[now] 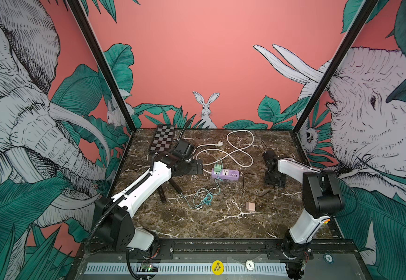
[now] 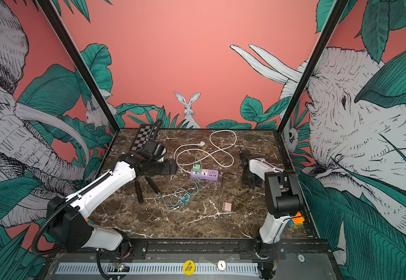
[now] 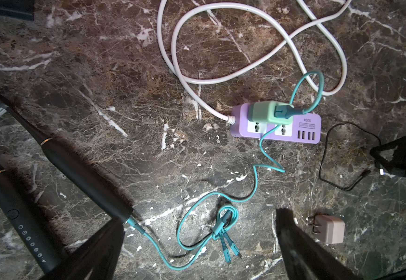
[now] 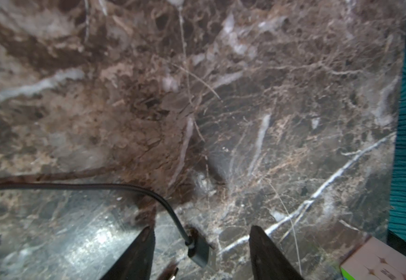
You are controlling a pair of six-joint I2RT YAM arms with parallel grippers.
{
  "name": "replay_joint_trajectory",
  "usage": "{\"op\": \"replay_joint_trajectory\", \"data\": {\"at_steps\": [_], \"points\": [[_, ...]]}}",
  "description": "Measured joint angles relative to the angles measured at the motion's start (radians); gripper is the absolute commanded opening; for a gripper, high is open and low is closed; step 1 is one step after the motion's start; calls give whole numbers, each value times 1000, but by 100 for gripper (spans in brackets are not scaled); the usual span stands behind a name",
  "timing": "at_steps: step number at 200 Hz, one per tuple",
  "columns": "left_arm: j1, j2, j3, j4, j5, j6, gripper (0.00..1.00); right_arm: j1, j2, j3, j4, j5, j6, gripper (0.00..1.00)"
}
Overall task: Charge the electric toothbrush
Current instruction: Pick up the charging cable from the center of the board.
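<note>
Fetching the black cable looks to be the step in hand: the right pincer is down low over the bench, its jaws apart on either side of the cable's USB plug, with a gap on both sides and nothing gripped yet. The next move calls for closing squarely on that flat plug without pushing it sideways. It would then need lifting and carrying, probably to a USB port on the purple power strip or to the pink adapter lying loose nearby. The left pincer hangs above the bench with its jaws spread wide and empty. Two dark, slim toothbrushes lie flat on the bench, side by side under the left arm and well apart from the right pincer. The wired toothbrush has a gold ring at its neck, white bristles at the far end and a teal cable meeting its base. That cable runs up to the green adapter seated in the strip. The bare toothbrush shows a button and a row of small dots, and no lead is visible at its base. It is probably the one awaiting the black cable.
</note>
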Motion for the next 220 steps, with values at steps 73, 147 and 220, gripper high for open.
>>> {"op": "replay_joint_trajectory", "data": {"at_steps": [73, 147, 220], "points": [[-12, 0, 0, 3, 0, 0, 99, 2, -2, -28, 46, -24, 17, 41], [-20, 0, 0, 3, 1, 0, 99, 2, -38, -79, 98, -47, 55, 35], [-25, 0, 0, 2, 0, 3, 99, -3, -91, -138, 114, -130, 90, 15]]}}
